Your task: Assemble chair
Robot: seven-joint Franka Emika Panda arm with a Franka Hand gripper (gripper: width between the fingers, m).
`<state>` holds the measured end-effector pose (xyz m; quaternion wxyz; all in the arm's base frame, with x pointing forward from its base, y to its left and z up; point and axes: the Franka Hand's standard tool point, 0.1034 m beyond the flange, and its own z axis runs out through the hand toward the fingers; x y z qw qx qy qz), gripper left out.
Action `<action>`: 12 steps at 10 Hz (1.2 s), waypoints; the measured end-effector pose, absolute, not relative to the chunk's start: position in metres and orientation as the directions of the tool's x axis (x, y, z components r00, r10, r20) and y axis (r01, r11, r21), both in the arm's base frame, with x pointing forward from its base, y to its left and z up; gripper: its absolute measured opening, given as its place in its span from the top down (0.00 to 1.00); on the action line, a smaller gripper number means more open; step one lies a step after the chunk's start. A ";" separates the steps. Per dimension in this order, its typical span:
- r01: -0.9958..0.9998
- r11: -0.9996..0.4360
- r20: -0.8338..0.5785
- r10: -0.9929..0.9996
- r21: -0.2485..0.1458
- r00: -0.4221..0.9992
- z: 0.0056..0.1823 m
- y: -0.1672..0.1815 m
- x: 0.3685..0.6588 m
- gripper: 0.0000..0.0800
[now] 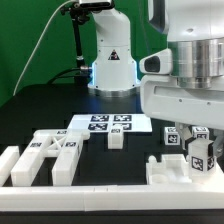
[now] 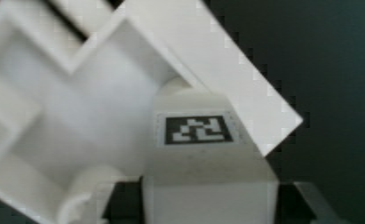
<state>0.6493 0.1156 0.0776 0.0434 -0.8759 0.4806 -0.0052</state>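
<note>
- The chair is not yet one piece. Its chunky matte-white plastic parts lie in three places on the black desk (image 1: 40, 110).
- One of them, a frame of thick joined bars with black-and-white square tags (image 1: 55, 152), sits at the near side on the exterior view's left. It is laid flat with tags upward, probably so the cameras can read them.
- A small loose white block (image 1: 115, 139) stands alone just on the near side of the thin flat white marker board (image 1: 108, 123), apart from the frame.
- At the near side on the exterior view's right, the arm's dark fingers (image 1: 208, 136) appear closed on a tagged white chair block (image 1: 198, 158). It hangs roughly upright below the wrist.
- In the wrist view that block (image 2: 204, 130) fills the middle, tag facing the camera, with large slanted white panels behind it. The picture is too blurred to tell whether the block touches them.
- The block hangs close above the low white border rail (image 1: 100, 192) and its raised corner. My reading is that the corner serves as a stop for bracing or squaring the part, though contact cannot be made out.
- Judged from the scattered parts, assembly is at an early step.
</note>
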 end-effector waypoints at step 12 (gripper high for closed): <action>-0.994 0.104 -0.159 -0.983 -0.032 -0.098 0.077 0.116 0.651 0.24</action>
